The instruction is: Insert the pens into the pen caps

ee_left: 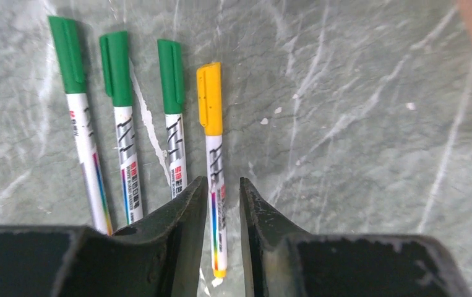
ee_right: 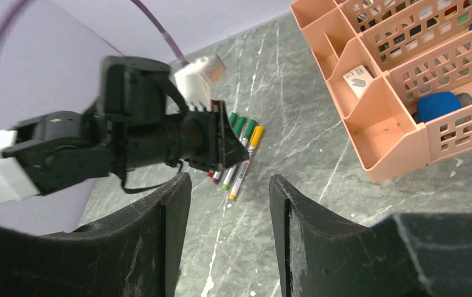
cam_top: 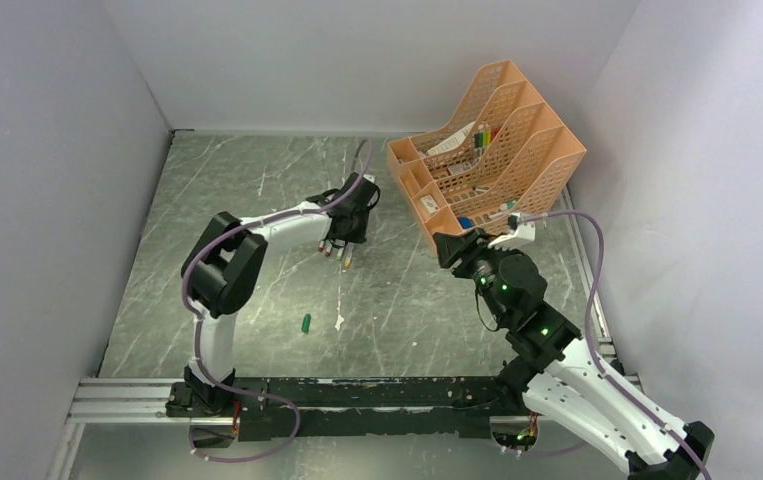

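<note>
Marbled grey-green tabletop [cam_top: 257,200] is carrying a row of four pens [cam_top: 335,250], all wearing caps: three green-capped pens [ee_left: 124,142] and, at the right end of the row, one yellow-capped pen [ee_left: 211,142]. One loose green cap [cam_top: 306,322] is lying nearer the arm bases, well apart from the row, so at least one insertion is judged outstanding. No uncapped pen is showing.

Left gripper [ee_left: 222,182] is standing over the yellow-capped pen, jaws narrowly parted either side of its barrel and apparently not clamping it. Right gripper [ee_right: 228,179] is hovering with jaws well apart, holding nothing.
</note>
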Robot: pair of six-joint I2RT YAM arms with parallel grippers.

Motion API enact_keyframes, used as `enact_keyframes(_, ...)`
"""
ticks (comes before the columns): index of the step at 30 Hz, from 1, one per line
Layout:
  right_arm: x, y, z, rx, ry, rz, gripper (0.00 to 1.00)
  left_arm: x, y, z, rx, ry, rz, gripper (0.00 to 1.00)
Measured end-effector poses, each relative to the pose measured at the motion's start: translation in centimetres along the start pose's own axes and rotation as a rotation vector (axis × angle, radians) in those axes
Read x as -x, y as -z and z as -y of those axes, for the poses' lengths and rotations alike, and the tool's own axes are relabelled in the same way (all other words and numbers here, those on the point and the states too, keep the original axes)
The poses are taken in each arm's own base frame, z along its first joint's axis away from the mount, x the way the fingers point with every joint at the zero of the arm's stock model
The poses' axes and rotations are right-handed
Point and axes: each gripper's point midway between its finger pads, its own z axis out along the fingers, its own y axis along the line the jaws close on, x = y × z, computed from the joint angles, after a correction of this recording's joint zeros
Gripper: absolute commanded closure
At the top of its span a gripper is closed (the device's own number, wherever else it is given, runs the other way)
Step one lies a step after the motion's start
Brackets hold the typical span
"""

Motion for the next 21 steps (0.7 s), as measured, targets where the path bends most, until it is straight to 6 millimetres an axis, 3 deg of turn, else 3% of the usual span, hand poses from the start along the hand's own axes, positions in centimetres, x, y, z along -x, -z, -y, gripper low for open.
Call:
enact_keyframes(7, -2.5, -1.0, 0.8, -0.029, 0.029, -0.077, 0.47, 4.9, 5.7, 0.6, -0.068, 0.018, 0.132, 0.62)
enact_keyframes(12, -6.6, -2.5, 1.9, -0.077, 0.066, -0.207, 0.42, 8.4, 11.1, -0.2, -0.126, 0.069, 0.252, 0.6)
enact_keyframes(16, -11.3, -3.0, 1.8, -0.088, 0.11, -0.339, 0.4, 8.9, 13.7, -3.5, -0.13, 0.137, 0.295, 0.59)
enact_keyframes(19, -15.7, -2.6, 0.7, -0.07, 0.167, -0.452, 0.4, 7.9, 14.3, -6.7, -0.106, 0.189, 0.29, 0.59)
enact_keyframes(21, -17.4, -2.5, 0.4, -0.068, 0.191, -0.493, 0.4, 7.3, 14.4, -8.2, -0.09, 0.213, 0.282, 0.6)
